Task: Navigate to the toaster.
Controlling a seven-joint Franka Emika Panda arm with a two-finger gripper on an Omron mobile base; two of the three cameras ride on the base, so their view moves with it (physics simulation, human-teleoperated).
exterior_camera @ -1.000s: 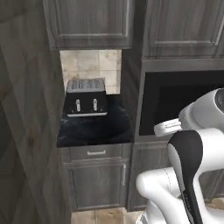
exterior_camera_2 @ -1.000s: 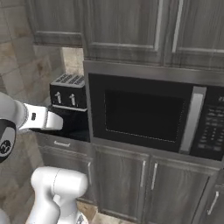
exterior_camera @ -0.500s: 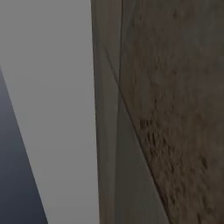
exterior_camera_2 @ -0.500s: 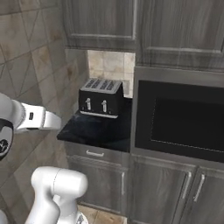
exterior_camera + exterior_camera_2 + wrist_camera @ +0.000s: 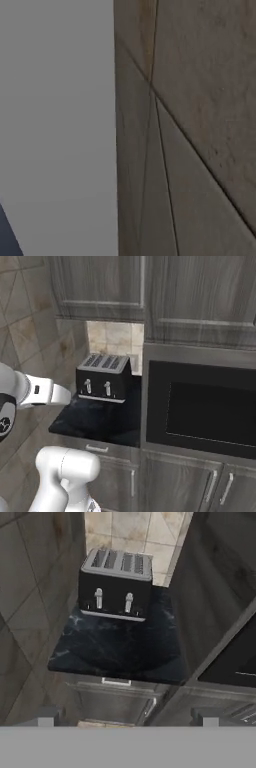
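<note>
The toaster (image 5: 102, 378) is a low dark box with a light silver slotted top and two small front levers. It stands at the back of a dark stone counter (image 5: 95, 421), in a niche under the upper cabinets. In the hand view the toaster (image 5: 116, 584) sits at upper centre, seen from above and in front, well beyond my gripper (image 5: 125, 719). The gripper is open, its fingertips (image 5: 44, 717) wide apart at the bottom with nothing between them. My white arm (image 5: 35, 393) reaches in from the left, short of the counter's edge.
A large black built-in microwave (image 5: 200, 406) stands right of the counter, flush with grey wood cabinets (image 5: 100, 286). A drawer with a small handle (image 5: 116, 682) lies under the counter. A tiled wall (image 5: 30, 331) bounds the niche on the left and stands very close in the left base view (image 5: 190, 125).
The base has driven on: the whole right base picture shifted, and the toaster now looks larger and sits further right. The left base view still faces the wall from close up.
</note>
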